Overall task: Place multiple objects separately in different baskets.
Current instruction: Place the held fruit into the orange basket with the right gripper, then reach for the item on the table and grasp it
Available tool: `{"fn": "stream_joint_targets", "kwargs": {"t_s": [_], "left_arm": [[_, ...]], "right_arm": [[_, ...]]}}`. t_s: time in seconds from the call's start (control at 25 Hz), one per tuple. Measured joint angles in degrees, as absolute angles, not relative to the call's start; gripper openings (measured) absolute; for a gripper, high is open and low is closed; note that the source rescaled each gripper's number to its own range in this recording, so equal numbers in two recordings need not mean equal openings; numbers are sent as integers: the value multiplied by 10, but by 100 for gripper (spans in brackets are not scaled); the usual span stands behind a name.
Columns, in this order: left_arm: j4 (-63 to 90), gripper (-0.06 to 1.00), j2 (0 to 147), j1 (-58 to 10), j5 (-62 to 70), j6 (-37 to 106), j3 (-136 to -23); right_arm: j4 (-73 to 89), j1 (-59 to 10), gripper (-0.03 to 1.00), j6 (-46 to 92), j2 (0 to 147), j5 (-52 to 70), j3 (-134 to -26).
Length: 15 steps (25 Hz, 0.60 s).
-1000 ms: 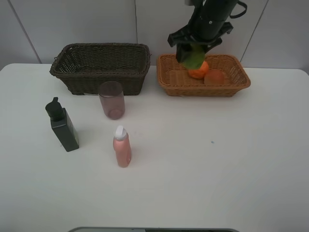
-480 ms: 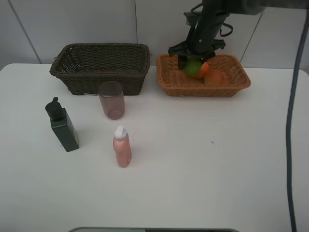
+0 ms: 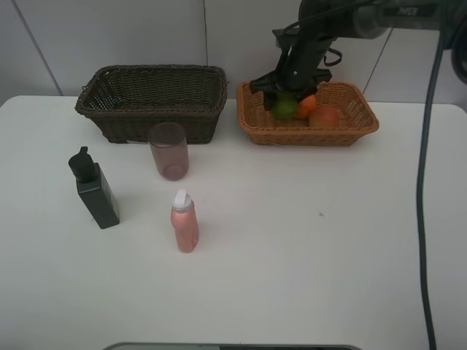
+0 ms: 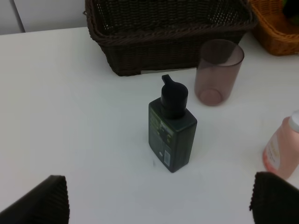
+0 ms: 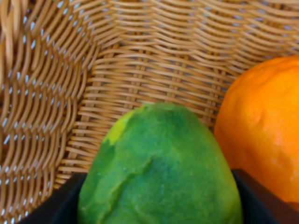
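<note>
My right gripper point(image 3: 284, 95) is down inside the light orange-tan basket point(image 3: 314, 135), shut on the green oval fruit point(image 3: 284, 107). In the right wrist view the green fruit point(image 5: 159, 172) sits between the dark fingers, low over the basket's weave point(image 5: 140, 56), touching the orange point(image 5: 266, 130). The orange point(image 3: 307, 105) and the red-yellow fruit point(image 3: 325, 115) lie in the same basket. The dark brown basket point(image 3: 153, 109) holds nothing I can see. My left gripper point(image 4: 161, 198) is open over the table, short of the black pump bottle point(image 4: 172, 135).
The translucent pink cup point(image 3: 168, 151), the black pump bottle point(image 3: 95, 189) and the pink white-capped bottle point(image 3: 184, 222) stand on the white table point(image 3: 328, 240) in front of the dark basket. A black cable point(image 3: 423, 182) hangs at the right.
My right gripper has come down and slightly left with the green fruit, from above the light basket's rim to inside it beside the orange. Nothing else has moved.
</note>
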<state>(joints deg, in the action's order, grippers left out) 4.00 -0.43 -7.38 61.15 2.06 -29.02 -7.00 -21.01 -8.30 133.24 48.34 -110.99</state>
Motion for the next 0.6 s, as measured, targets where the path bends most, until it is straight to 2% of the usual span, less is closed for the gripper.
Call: {"fn": "stream_joint_targets", "kwargs": {"t_s": [0.04,0.08,0.12,0.2,0.28,0.32,0.44,0.6], "left_arm": [[40,100,-4,-74,611,21,-290],[40,100,-4,-74,611,21,-290],[40,100,-4,-74,611,21,-290],[40,100,-4,-74,611,21,-290],[40,100,-4,-74,611,21,-290],[40,100,-4,-74,611,21,-290],[40,100,-4,-74,611,21,-290],[40,100,-4,-74,611,21,-290]], "right_arm": [[-70,-211,2,-83,1333,483,-1110],[-70,-211,8,-83,1333,483,-1110],[-70,-213,26,-83,1333,483,-1110],[-70,-215,68,-83,1333,483,-1111],[-70,-216,88,-83,1333,483,-1111],[-70,-216,93,-83,1333,483,-1111],[-70,-216,99,-83,1331,482,-1111],[-70,-216,100,-83,1322,485,-1111]]}}
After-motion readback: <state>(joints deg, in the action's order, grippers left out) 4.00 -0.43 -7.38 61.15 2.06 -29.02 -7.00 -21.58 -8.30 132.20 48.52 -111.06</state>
